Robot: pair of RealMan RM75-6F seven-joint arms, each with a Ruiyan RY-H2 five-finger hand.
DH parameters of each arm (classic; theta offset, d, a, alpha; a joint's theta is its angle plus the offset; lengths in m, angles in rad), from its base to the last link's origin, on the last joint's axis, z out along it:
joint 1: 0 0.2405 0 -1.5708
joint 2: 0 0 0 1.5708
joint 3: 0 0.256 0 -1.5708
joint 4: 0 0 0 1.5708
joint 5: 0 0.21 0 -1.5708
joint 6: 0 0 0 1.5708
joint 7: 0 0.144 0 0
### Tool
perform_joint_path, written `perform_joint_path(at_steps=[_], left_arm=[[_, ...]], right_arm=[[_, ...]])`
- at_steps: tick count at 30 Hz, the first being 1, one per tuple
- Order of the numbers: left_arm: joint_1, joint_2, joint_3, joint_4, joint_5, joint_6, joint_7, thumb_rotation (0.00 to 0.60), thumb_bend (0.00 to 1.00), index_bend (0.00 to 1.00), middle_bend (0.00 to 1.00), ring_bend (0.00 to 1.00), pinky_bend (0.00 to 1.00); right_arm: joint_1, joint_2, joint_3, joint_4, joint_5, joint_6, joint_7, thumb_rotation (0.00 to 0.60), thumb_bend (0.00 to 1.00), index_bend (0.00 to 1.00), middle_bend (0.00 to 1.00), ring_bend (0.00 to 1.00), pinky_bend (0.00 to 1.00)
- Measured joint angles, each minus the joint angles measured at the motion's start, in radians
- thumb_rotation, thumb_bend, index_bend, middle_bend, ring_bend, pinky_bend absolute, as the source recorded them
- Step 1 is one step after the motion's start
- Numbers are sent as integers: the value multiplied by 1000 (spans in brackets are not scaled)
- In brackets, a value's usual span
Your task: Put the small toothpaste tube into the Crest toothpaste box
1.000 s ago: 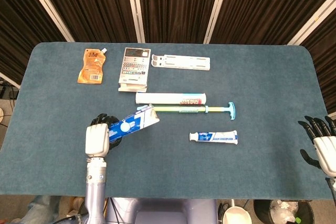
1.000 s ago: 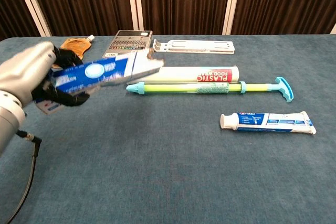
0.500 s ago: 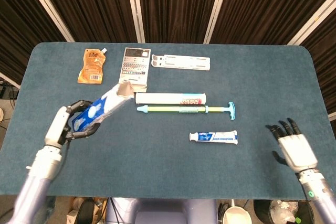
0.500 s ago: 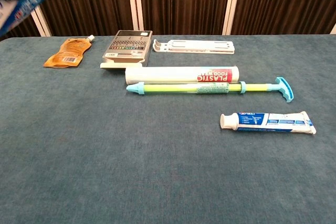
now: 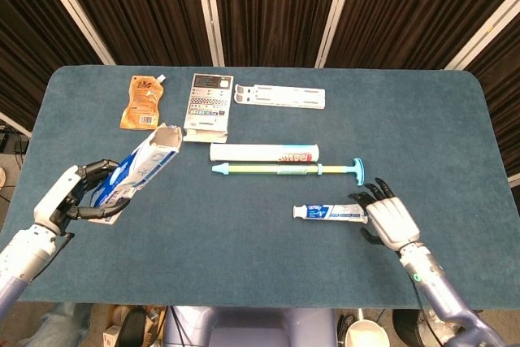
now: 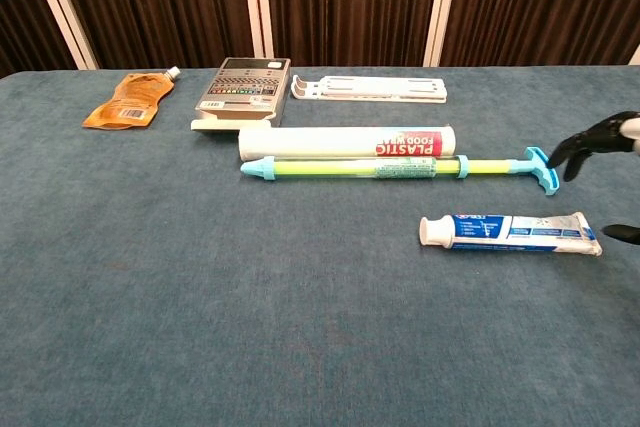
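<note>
The small toothpaste tube [image 5: 330, 212] [image 6: 510, 232], white and blue with its cap to the left, lies flat on the blue table. My right hand [image 5: 385, 219] hovers just right of its crimped end with fingers spread and nothing in them; in the chest view only its dark fingertips [image 6: 596, 143] show at the right edge. At the left side, my left hand [image 5: 81, 193] holds the blue-and-white Crest box [image 5: 138, 166] lifted off the table, its torn open end pointing up and to the right. The chest view shows only a bit of the box and that hand at the top left corner.
A plastic wrap roll [image 5: 263, 152] and a yellow-green syringe-like tool [image 5: 288, 170] lie just behind the tube. At the back are an orange pouch [image 5: 143, 102], a calculator on its box [image 5: 207, 105] and a white flat bracket [image 5: 279, 96].
My right hand came in from the right edge to the tube's end. My left hand carried the Crest box further left and higher. The tube has not moved.
</note>
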Motion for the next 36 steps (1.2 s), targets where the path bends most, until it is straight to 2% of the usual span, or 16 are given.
perform_joint_path(at_steps=[7,21,36], left_arm=[[-63,1,52,2,-41,25,31,600,339,421,418,226,297],[-132,2,122,-11,-77,78,40,600,339,421,418,226,297],[-156,42,178,-56,-39,129,27,600,339,421,418,227,297]], right_arm=[[37,-83,11,43,41,-38,0,600,310,233,323,133,28],[67,-171,3,125,37,-35,68,600,310,237,369,150,29],[52,-236,-43,316,-49,31,301,600,310,248,391,156,29]])
